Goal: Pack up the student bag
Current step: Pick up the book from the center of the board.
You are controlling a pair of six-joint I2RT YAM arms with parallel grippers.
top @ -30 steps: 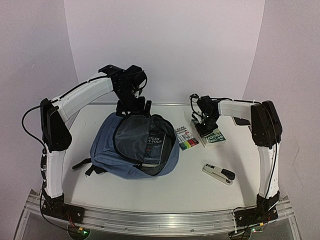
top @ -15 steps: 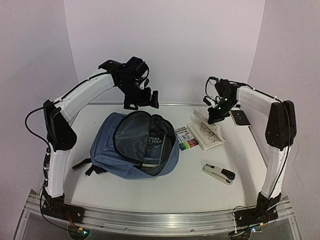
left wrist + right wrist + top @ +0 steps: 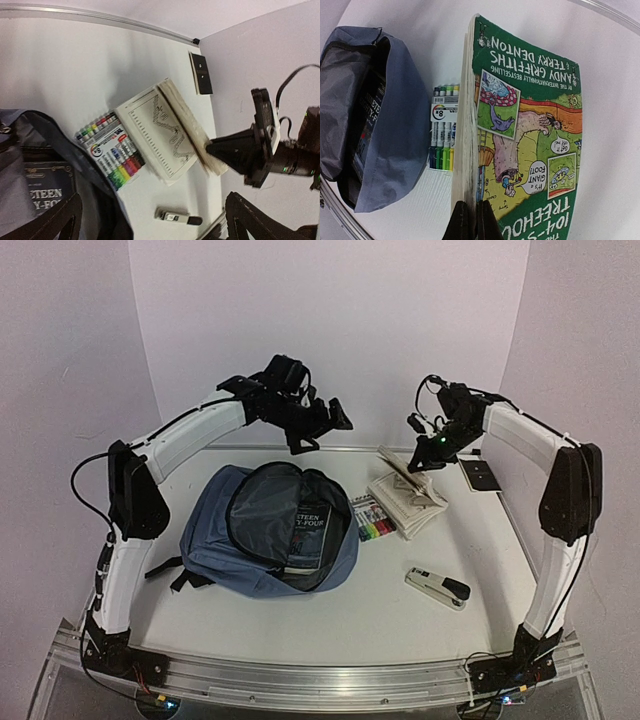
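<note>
L gripper (image 3: 320, 426) hangs empty, jaws wide apart, above & behind the student bag (image 3: 250, 545); bag lies left of centre, mouth unzipped & facing up, a dark book (image 3: 311, 532) already inside; marker pack (image 3: 374, 517) sits just beside its R flank; R gripper (image 3: 424, 454) is clamped on one edge of the green paperback (image 3: 525, 125), which hangs tilted, pages sagging; best bet: carry it high over the markers, lower it narrow-edge first into the opening, L gripper pinning the rim wide.
</note>
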